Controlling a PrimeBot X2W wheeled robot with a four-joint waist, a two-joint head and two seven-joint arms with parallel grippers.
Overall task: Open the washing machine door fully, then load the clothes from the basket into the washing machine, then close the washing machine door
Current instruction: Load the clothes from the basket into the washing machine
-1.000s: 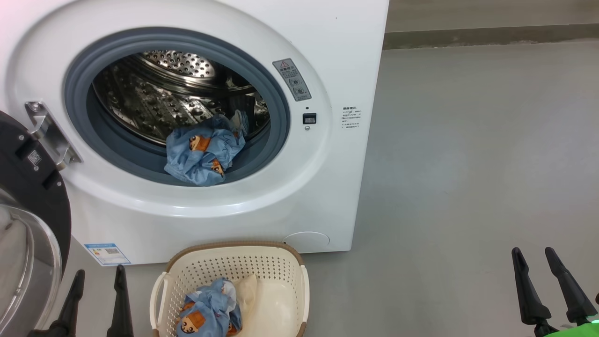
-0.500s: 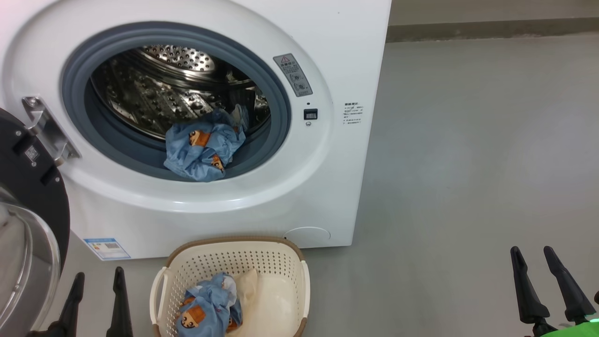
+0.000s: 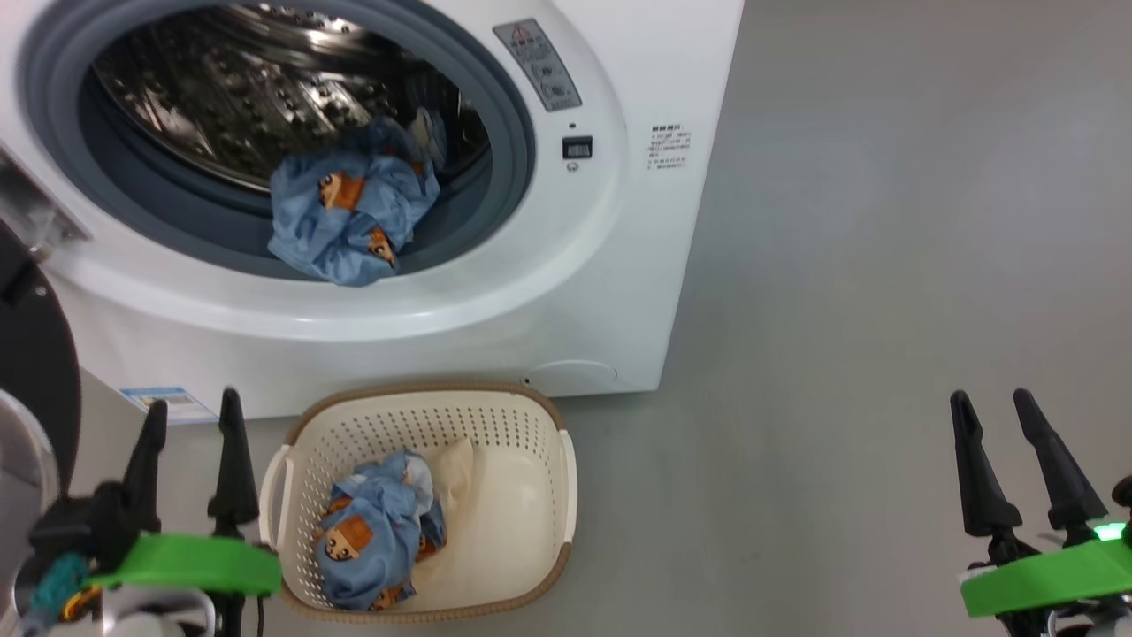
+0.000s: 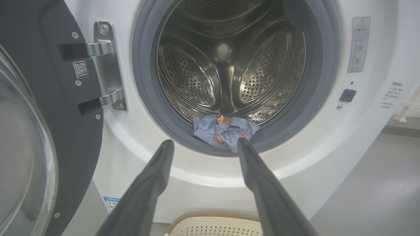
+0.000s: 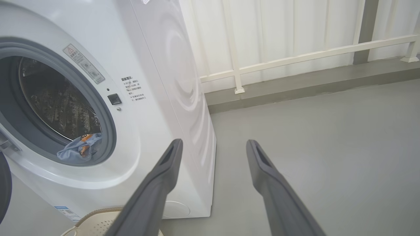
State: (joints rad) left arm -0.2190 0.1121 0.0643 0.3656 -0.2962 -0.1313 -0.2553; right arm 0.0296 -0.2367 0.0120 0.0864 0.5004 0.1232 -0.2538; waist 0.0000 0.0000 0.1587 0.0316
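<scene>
Left pincer (image 3: 194,400) beside basket (image 3: 424,389), right pincer (image 3: 991,395) well apart, both wide.

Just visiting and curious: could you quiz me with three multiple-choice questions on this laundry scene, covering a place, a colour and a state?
1. Where is the basket? A) on the floor before the washing machine B) atop it C) on a shelf
2. The bear-printed cloth in the drum is: A) red B) light blue C) green
3. The washing machine door is: A) shut B) open C) missing
Answers: 1 A, it sits on grey floor below the opening; 2 B, blue with orange-brown bears; 3 B, it hangs aside on its hinge.
</scene>
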